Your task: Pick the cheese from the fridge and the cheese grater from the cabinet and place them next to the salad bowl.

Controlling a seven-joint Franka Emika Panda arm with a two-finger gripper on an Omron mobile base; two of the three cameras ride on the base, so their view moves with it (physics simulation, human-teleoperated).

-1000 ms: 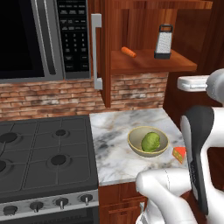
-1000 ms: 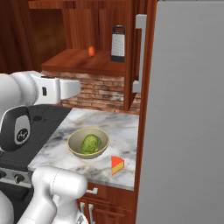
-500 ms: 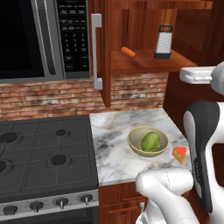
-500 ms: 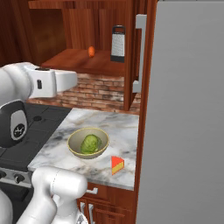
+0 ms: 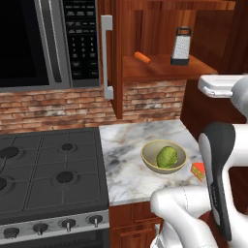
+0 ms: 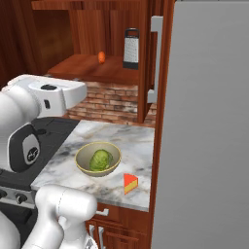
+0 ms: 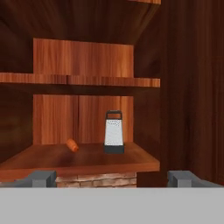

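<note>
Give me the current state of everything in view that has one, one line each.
cabinet: door open, shelf exposed.
cheese grater: upright on the cabinet shelf, not gripped.
carrot: lying on the same shelf, apart from the grater.
cheese: on the counter beside the bowl, not touching it.
salad bowl: on the counter, lettuce inside.
fridge: door closed.
fingers: spread open, holding nothing, facing the grater.
</note>
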